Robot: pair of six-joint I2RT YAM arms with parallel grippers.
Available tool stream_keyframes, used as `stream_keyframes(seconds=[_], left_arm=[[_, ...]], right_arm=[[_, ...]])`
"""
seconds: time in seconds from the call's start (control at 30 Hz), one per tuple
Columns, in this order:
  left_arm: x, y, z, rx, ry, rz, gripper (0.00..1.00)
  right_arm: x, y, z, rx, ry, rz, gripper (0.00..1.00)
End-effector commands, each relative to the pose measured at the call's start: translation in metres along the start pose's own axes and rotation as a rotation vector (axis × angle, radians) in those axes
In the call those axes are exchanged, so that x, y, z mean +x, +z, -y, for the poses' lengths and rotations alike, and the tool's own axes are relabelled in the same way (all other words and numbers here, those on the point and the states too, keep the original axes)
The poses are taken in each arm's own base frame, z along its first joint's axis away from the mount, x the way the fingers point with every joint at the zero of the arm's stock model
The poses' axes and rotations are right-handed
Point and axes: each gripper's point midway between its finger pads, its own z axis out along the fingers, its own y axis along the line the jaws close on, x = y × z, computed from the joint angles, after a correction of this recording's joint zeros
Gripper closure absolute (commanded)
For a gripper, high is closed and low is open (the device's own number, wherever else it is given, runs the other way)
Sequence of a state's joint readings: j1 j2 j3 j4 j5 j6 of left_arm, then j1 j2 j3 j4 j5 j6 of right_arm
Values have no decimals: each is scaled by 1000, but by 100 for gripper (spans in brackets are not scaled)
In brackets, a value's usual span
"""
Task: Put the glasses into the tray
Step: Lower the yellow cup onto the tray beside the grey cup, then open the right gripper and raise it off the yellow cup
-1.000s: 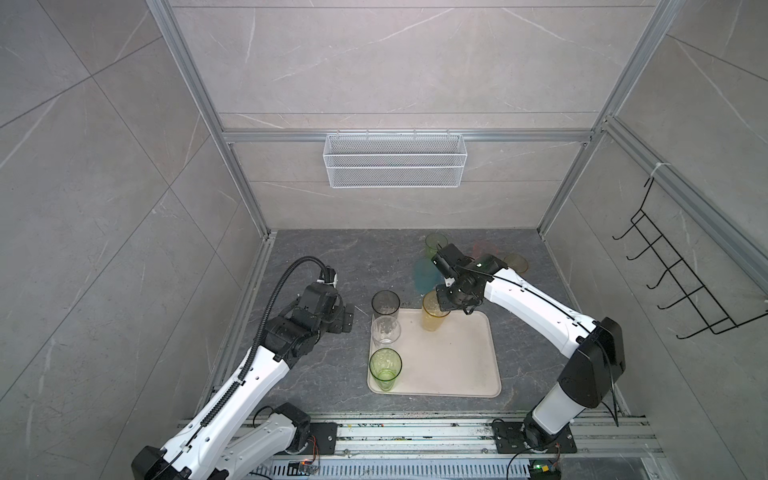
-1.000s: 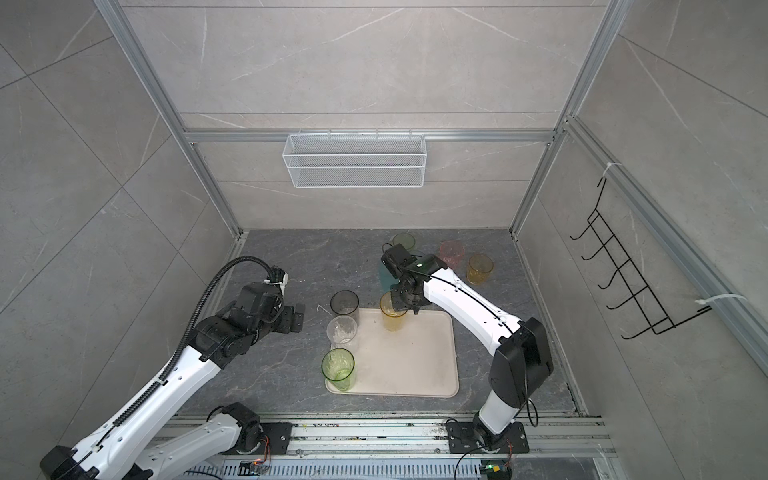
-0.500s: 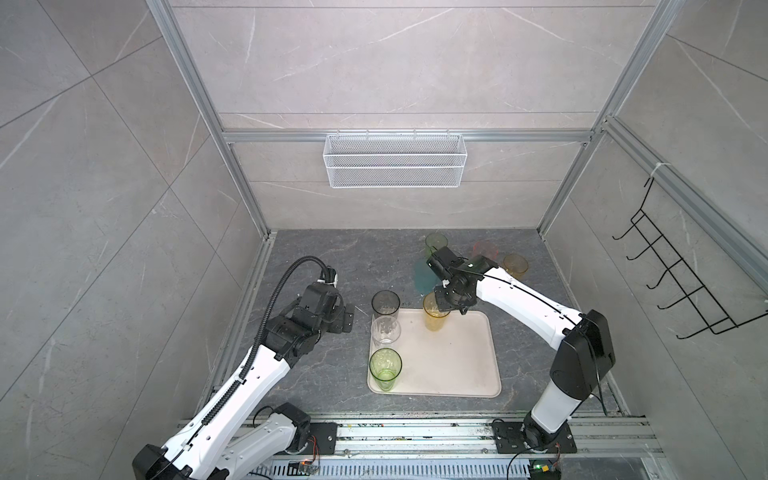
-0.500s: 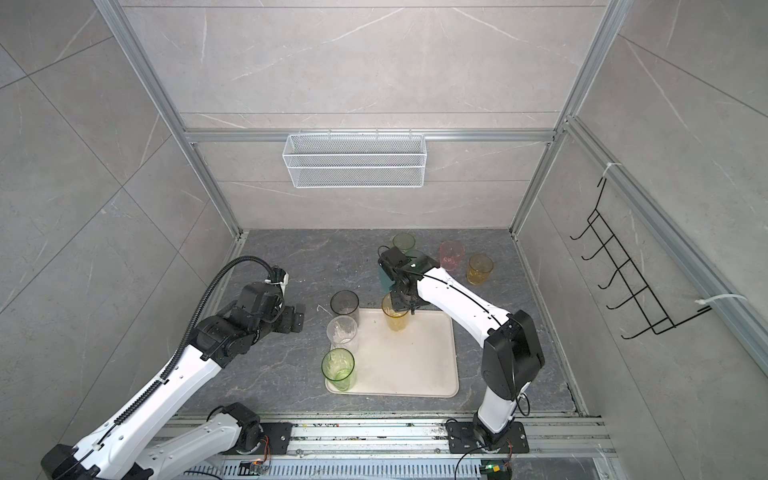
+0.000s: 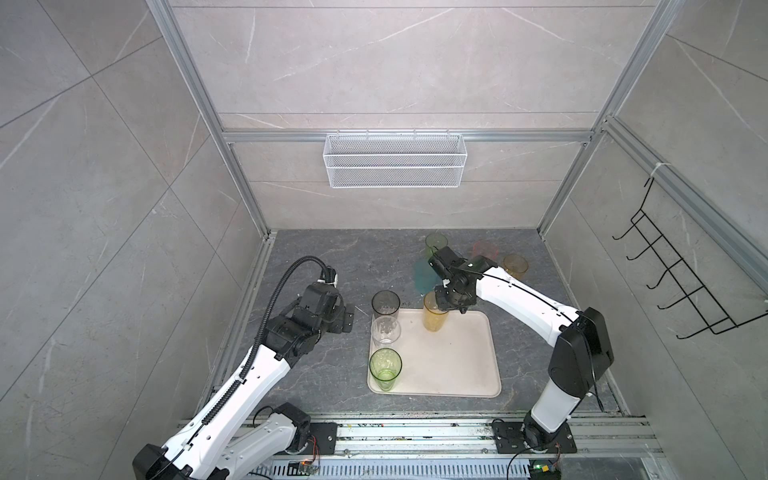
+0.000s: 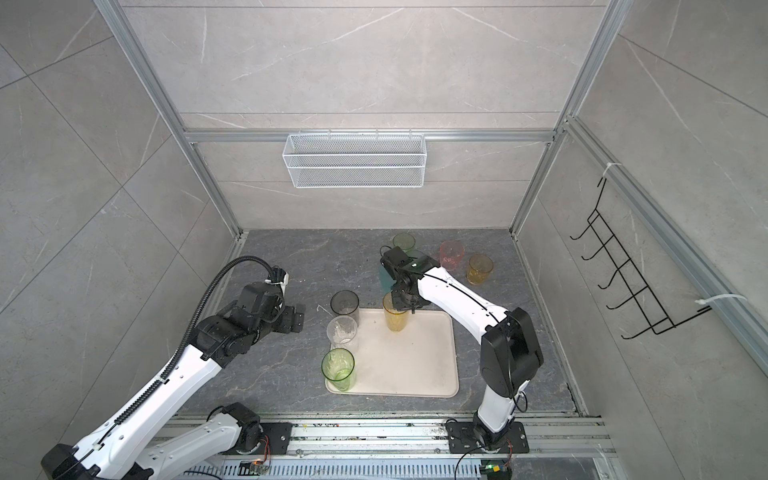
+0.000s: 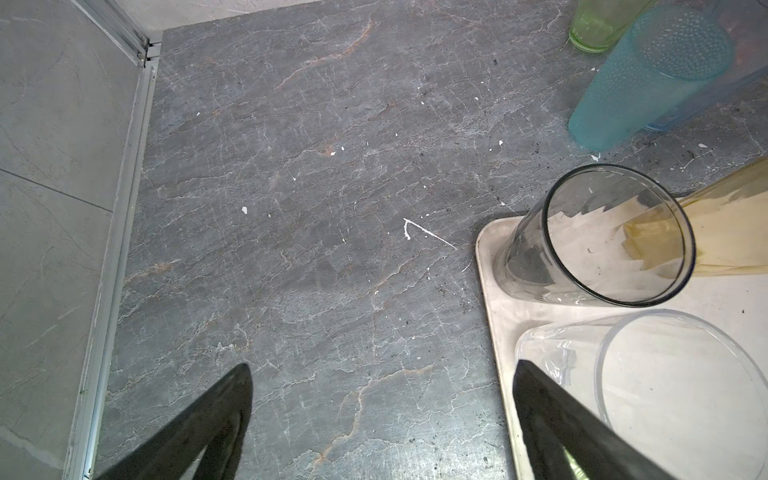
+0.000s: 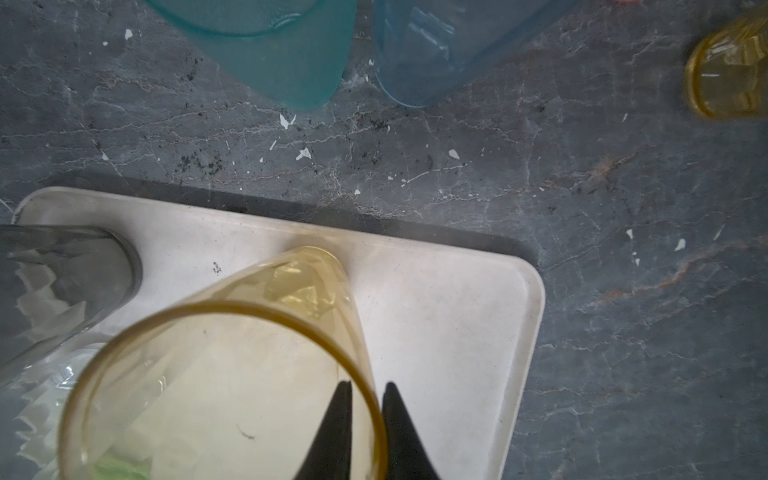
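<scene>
Our right elbow (image 5: 582,353) has swung inward. The right gripper (image 8: 368,384), narrow, straddles the rim of the amber glass (image 5: 435,318) in the tray (image 5: 449,365); whether it grips, we cannot tell. Next we release and lift clear. The left gripper (image 7: 382,365) gapes wide.

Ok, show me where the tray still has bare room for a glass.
The tray is bare over its middle and right side, bordered by the amber glass at the far rim and the near rim. Crowded: the left edge, where the grey glass, clear glass and green glass stand in a column.
</scene>
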State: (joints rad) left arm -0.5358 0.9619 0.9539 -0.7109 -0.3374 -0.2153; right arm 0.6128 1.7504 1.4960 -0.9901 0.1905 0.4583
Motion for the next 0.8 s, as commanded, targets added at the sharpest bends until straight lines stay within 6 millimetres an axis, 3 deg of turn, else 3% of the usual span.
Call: stream_keyframes(seconds=[0.0, 0.33, 0.57, 0.77], left_arm=[[-3, 0, 0, 0, 6, 4, 2], [-2, -3, -3, -11, 3, 10, 2], [-4, -4, -4, -13, 1, 18, 2], [-3, -5, -5, -17, -1, 20, 2]], right_arm=[[-1, 1, 0, 8, 7, -14, 74], [-21, -37, 8, 35, -20, 43, 59], [-50, -78, 11, 33, -48, 156, 56], [-67, -92, 17, 14, -40, 187, 55]])
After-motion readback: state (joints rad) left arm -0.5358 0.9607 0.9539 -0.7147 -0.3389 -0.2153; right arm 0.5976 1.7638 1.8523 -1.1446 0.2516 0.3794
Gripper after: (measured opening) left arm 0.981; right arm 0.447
